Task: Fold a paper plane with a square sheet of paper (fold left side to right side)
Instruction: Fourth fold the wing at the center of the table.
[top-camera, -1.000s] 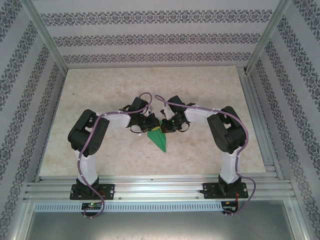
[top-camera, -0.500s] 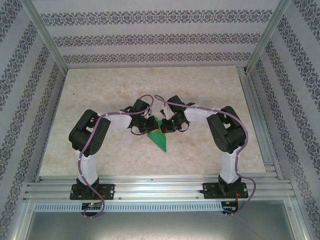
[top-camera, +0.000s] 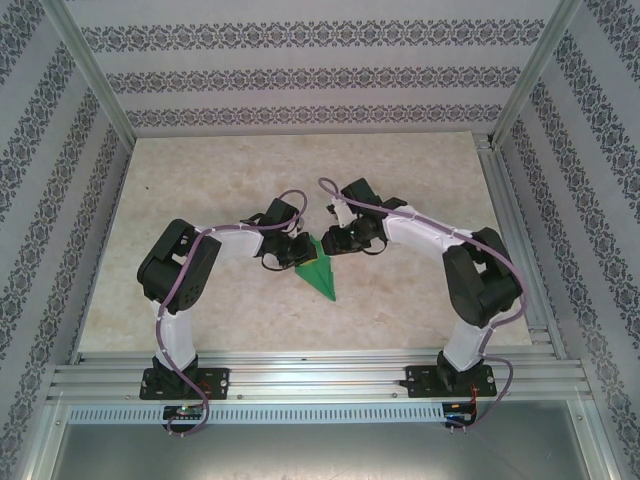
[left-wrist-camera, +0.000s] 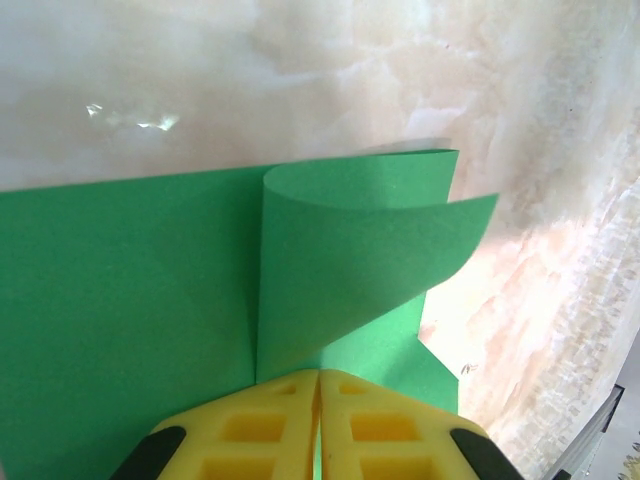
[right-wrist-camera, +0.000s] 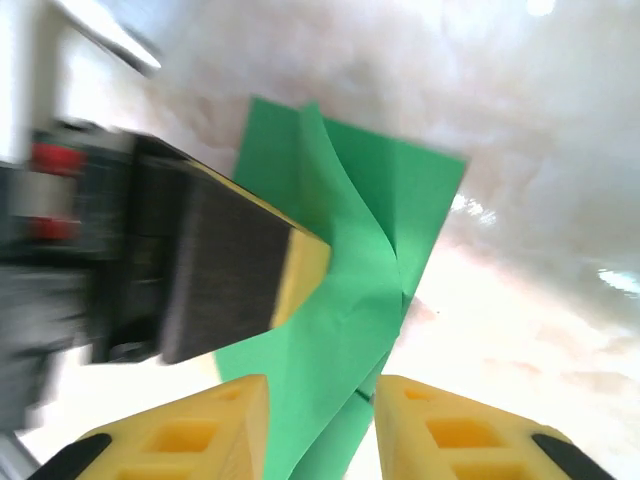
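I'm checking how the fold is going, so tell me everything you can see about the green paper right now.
The green paper is thin, matte and bright, folded into a narrow wedge whose point aims toward the near edge of the table. It lies mid-table between the two arms. One flap curls up loosely rather than lying creased flat. The left gripper is shut on its edge. The right gripper is open, its fingers lifted clear of the paper.
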